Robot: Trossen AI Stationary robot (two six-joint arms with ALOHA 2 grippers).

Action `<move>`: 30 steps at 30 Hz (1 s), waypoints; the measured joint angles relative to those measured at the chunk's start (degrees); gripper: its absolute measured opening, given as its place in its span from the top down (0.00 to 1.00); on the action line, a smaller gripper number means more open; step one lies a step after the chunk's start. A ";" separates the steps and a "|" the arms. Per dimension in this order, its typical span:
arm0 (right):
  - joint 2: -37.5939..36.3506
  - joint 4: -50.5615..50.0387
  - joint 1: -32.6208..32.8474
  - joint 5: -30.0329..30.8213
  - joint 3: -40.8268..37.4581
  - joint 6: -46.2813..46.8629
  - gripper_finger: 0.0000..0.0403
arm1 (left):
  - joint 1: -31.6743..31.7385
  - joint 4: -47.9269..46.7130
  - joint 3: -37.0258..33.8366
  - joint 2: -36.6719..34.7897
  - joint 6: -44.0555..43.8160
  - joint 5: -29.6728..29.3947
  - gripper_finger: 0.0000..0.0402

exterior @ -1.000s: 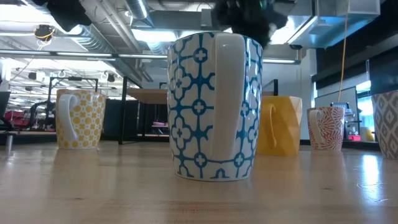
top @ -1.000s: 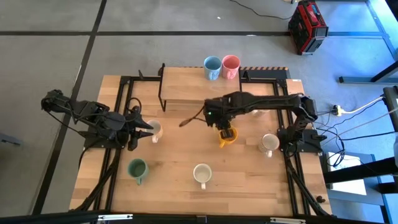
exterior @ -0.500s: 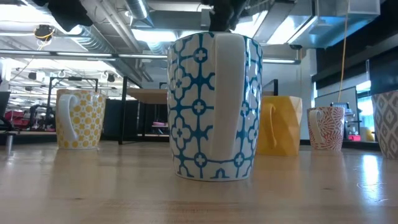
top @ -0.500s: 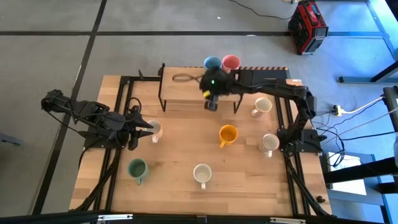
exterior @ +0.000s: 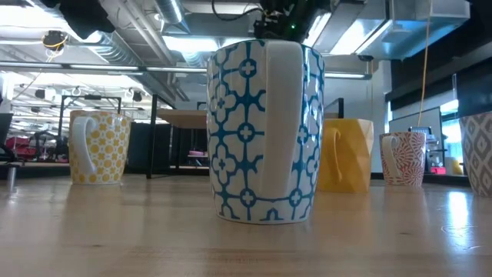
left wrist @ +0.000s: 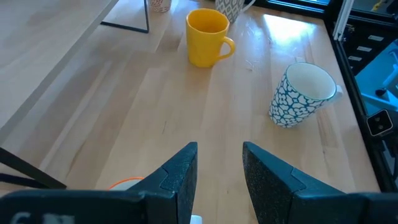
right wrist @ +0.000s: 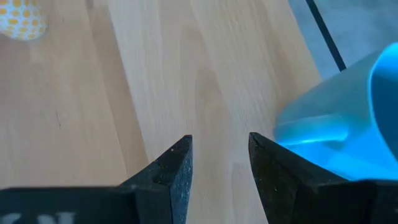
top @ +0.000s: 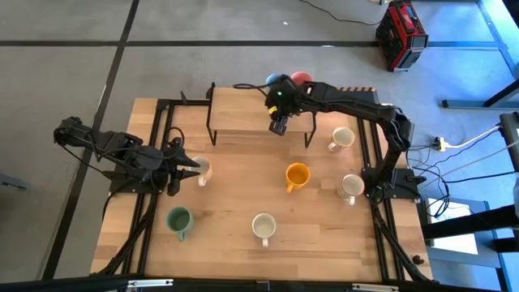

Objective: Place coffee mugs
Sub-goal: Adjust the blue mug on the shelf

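- Mugs are partly hidden: in the high view the right arm [top: 357,105] covers most of the blue mug [top: 274,80] and the pink mug [top: 302,78], so only their rims show at the back of the raised shelf [top: 239,113].
- The right gripper [top: 278,127] hangs over the front part of this shelf. The right wrist view shows its jaws apart with bare wood between them, and the blue mug just beside one jaw, blurred and cut off by the picture edge.
- The left gripper [top: 195,169] is well above the bench [top: 235,203], with its jaws apart and nothing between them.
- From above, a cream mug [top: 201,169] sits right at the left jaws. The left wrist view gives only a pale orange edge below them, and I cannot tell if this is that mug.
- The orange mug [left wrist: 208,36] stands well ahead of the left jaws, and a blue-patterned mug [left wrist: 300,94] ahead and to one side; both are upright.
- The patterns show only in the wrist and low views; from above these mugs look plain cream.
- The green mug [top: 178,219] shows only in the high view, near the left jaws on the front side.
- In the low view the blue-patterned mug fills the middle and hides what is behind it; a grey-patterned mug [exterior: 481,158] is cut off at the edge.
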 joint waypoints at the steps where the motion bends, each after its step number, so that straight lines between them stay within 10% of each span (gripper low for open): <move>1: 0.00 0.31 0.00 -0.02 -0.31 -0.13 0.64 | 0.00 0.00 0.00 -0.02 0.00 -0.02 0.69; 30: 0.02 6.37 -1.81 5.12 -2.68 -3.30 0.64 | 0.00 -0.02 0.00 0.00 -0.15 -1.33 0.69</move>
